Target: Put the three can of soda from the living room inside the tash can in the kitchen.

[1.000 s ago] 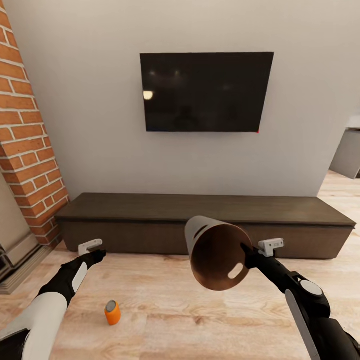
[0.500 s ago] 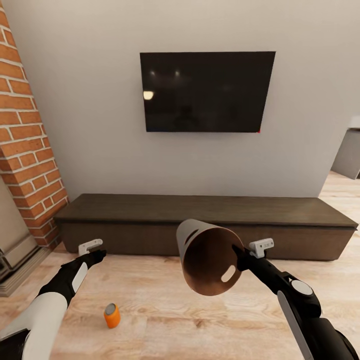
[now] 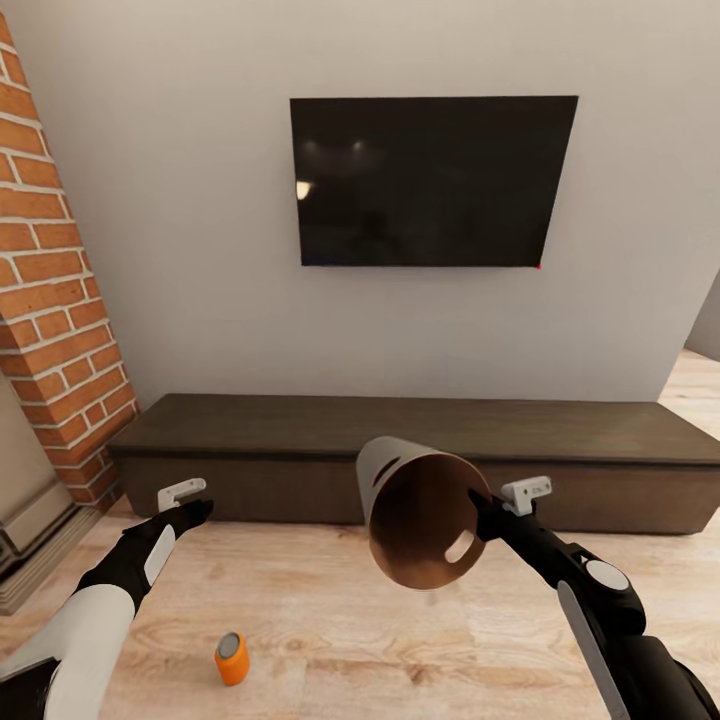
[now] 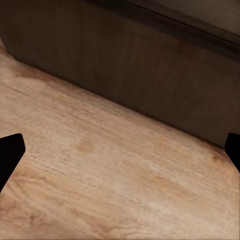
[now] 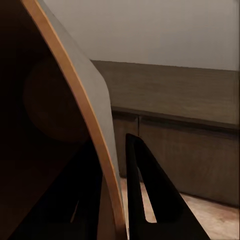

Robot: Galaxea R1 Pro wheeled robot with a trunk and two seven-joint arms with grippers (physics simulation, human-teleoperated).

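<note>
Two fingers of the right gripper (image 5: 114, 200) pinch the rim of the tash can (image 3: 425, 520), one finger (image 5: 150, 190) on its pale outer wall and the other inside against the coppery lining, so these jaws are closed on the bin. The bin hangs in the air, tipped on its side with its mouth turned toward the robot, in front of the low dark TV unit (image 3: 400, 425). The left gripper (image 3: 190, 510) reaches out over the plank floor (image 3: 330, 610) with its jaws spread wide and empty; in the left wrist view only the two dark fingertips (image 4: 10, 155) show at the edges.

One can of soda (image 3: 232, 658), orange with a grey top, stands upright on the floor near the left arm, well apart from the bin.

The can looks light, thin-walled and smooth, so it would likely dent under a hard squeeze and slip from a loose one; a hold across the middle of its side seems best. The bin reads as stiff but bulky, and a pinch on one rim edge probably lets it swing.

The bin's inside is in view and looks empty. A black TV (image 3: 435, 180) hangs on the wall beside a brick chimney (image 3: 50, 300).
</note>
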